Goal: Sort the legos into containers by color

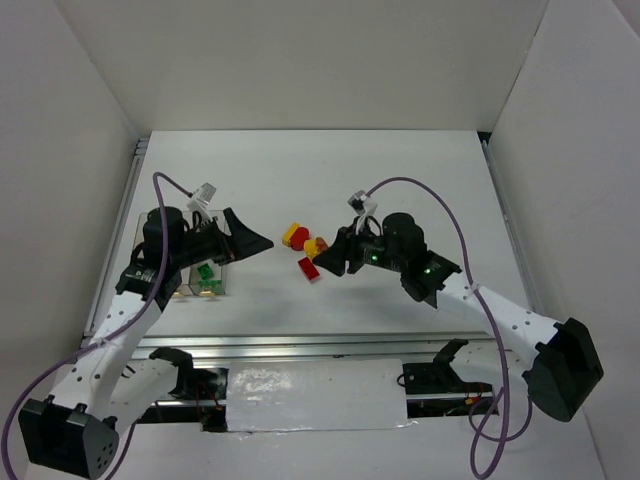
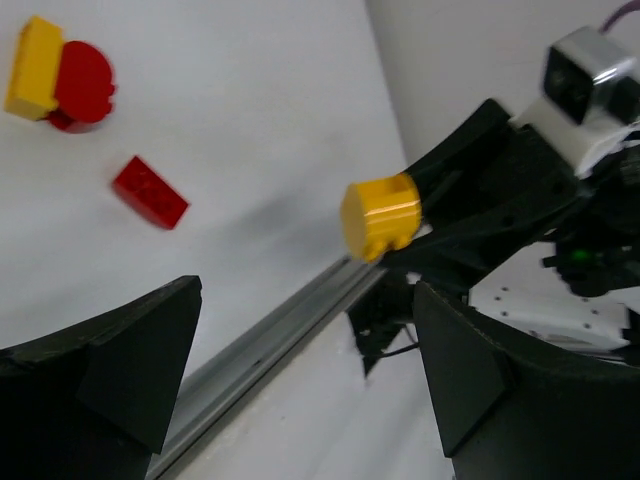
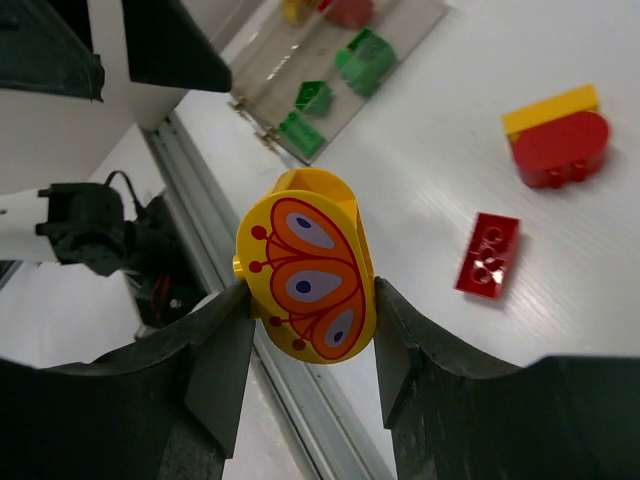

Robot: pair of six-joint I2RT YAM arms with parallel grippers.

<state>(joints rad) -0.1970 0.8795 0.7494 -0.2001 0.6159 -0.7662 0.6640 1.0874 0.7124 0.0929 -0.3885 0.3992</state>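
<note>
My right gripper (image 1: 326,256) is shut on a rounded yellow lego (image 3: 308,265) with an orange butterfly print and holds it above the table. It also shows in the left wrist view (image 2: 380,215). A red brick (image 1: 308,268) lies just below it. A yellow brick (image 1: 291,233) and a rounded red piece (image 1: 300,238) lie together behind. My left gripper (image 1: 252,241) is open and empty, hovering to the right of the clear containers (image 1: 222,290). The containers (image 3: 270,70) hold green pieces (image 3: 362,60) in one bin, and a red and a yellow piece at the far end.
A metal rail (image 2: 270,320) runs along the table's near edge. White walls enclose the table on the left, back and right. The two grippers face each other about a gripper's length apart.
</note>
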